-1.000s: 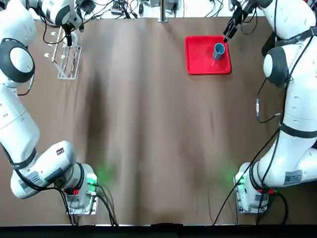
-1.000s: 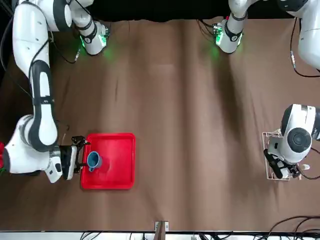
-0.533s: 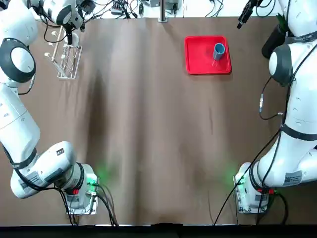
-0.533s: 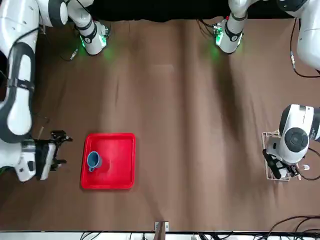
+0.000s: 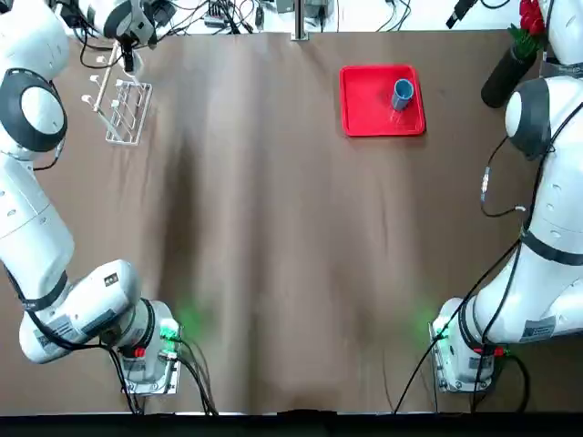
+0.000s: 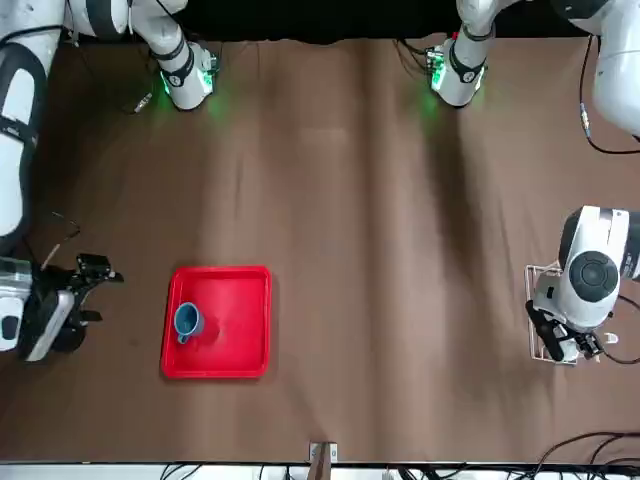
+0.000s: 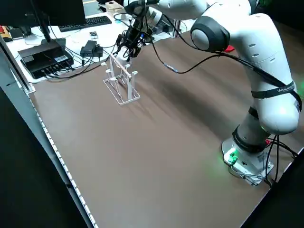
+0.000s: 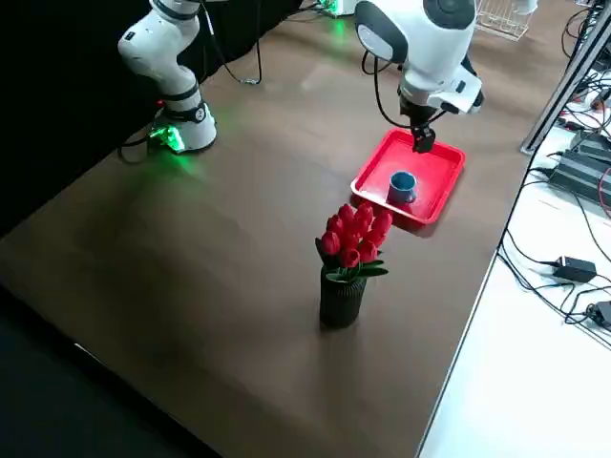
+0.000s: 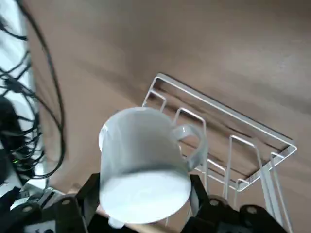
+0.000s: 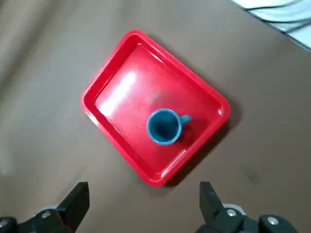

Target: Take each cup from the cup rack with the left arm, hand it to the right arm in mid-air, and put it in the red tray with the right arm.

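While the small white wire cup rack stands near the far left corner of the brown-covered table, none of its upright pegs shows a cup in the overhead view, so the task looks about half done. The left arm's black two-finger gripper hovers just above the rack, and the left wrist view shows its fingers clamped on either side of the small white ceramic cup with a handle, which is held clear of the pegs with the handle turned toward the rack. Farther right, at the far side of the table, lies the flat bright red square plastic tray, and the small blue cup stands upright inside it, near its right rim, handle pointing away from the centre. That first cup therefore appears delivered; what remains, by my judgement, is the mid-air handover of the white cup and its placing in the tray. Beyond the tray's right side, up off the table, the right arm's black two-finger gripper looks down on the tray with its fingers spread wide apart and holding nothing. A dark vase of red tulips stands on the table near the right edge, well apart from the tray.
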Motion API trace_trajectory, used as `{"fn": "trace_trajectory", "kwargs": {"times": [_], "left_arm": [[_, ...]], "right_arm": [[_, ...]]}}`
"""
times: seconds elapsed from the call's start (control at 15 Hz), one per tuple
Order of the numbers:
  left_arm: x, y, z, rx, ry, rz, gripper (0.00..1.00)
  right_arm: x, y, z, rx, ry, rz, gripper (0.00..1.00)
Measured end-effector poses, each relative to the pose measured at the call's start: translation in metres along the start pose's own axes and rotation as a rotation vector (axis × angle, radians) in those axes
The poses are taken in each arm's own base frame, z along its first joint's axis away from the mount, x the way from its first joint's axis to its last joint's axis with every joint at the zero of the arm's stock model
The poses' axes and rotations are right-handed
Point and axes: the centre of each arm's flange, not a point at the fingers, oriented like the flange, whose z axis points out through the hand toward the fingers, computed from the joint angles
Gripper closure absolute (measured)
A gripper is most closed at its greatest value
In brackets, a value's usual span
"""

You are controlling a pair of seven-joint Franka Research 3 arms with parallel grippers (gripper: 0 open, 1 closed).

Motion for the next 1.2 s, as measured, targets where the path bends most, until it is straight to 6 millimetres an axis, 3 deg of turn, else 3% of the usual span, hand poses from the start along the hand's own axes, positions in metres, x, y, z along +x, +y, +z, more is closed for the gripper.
{"fn": "trace_trajectory", "kwargs": {"times": [0.27, 0.47, 0.6, 0.93, 1.2], "left_arm": [[-0.007, -0.003, -0.061, 0.016, -0.023, -0.02, 0.22], [-0.002, 0.006, -0.116, 0.0, -0.028, -0.069, 0.22], [0.0, 0.014, -0.142, -0.023, -0.019, -0.103, 0.22], [0.001, 0.027, -0.176, -0.126, 0.073, -0.215, 0.22], [0.018, 0.04, -0.194, -0.229, 0.164, -0.332, 0.22]], "right_arm": [[-0.023, 0.019, -0.019, -0.044, -0.002, 0.116, 0.0], [-0.025, 0.017, -0.026, -0.053, 0.009, 0.255, 0.0], [-0.025, 0.014, -0.032, -0.058, 0.016, 0.323, 0.0], [-0.037, 0.021, -0.04, -0.106, -0.007, 0.546, 0.0], [-0.04, 0.015, -0.05, -0.201, -0.052, 0.713, 0.0]]}}
